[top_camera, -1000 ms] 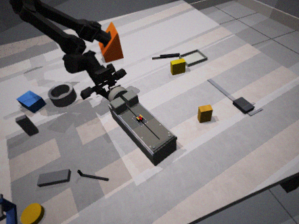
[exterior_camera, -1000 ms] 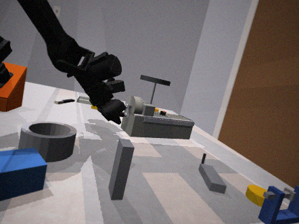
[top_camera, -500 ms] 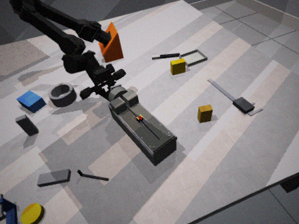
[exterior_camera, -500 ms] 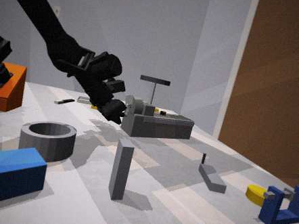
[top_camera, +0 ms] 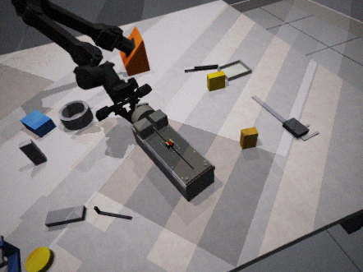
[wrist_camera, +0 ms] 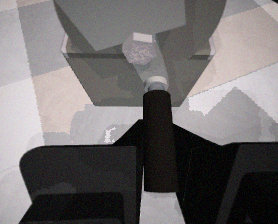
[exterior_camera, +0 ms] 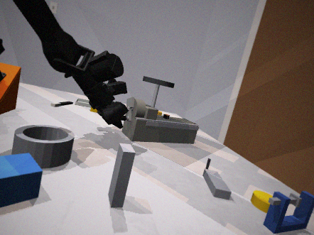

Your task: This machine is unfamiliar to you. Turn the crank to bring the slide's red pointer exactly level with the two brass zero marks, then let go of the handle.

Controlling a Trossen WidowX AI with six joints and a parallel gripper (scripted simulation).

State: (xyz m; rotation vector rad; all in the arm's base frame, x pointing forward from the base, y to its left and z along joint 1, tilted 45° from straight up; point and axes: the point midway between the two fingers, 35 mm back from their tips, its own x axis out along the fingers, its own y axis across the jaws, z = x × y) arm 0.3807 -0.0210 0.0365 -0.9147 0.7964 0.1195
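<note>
The machine [top_camera: 181,162] [exterior_camera: 167,130] is a long grey box with a slot along its top. A round crank disc [top_camera: 139,112] [exterior_camera: 136,108] sits at its near end. The red pointer [top_camera: 168,143] [exterior_camera: 165,116] on the slide lies between two small brass marks [top_camera: 172,144]; I cannot tell if they are exactly level. My gripper [top_camera: 128,112] [exterior_camera: 122,116] [wrist_camera: 150,124] is shut on the dark crank handle [wrist_camera: 159,140], which runs from the fingers up to the outer end of the crank's arm in the wrist view.
A grey ring [top_camera: 75,114] [exterior_camera: 42,143], a blue block [top_camera: 38,122] [exterior_camera: 18,179] and an orange wedge [top_camera: 135,55] lie near the arm. Two yellow cubes [top_camera: 216,80] [top_camera: 249,137], a square [top_camera: 287,121], a tray [top_camera: 235,70], grey slabs [top_camera: 66,215] [exterior_camera: 121,175] and a blue clamp [exterior_camera: 288,211] are scattered about.
</note>
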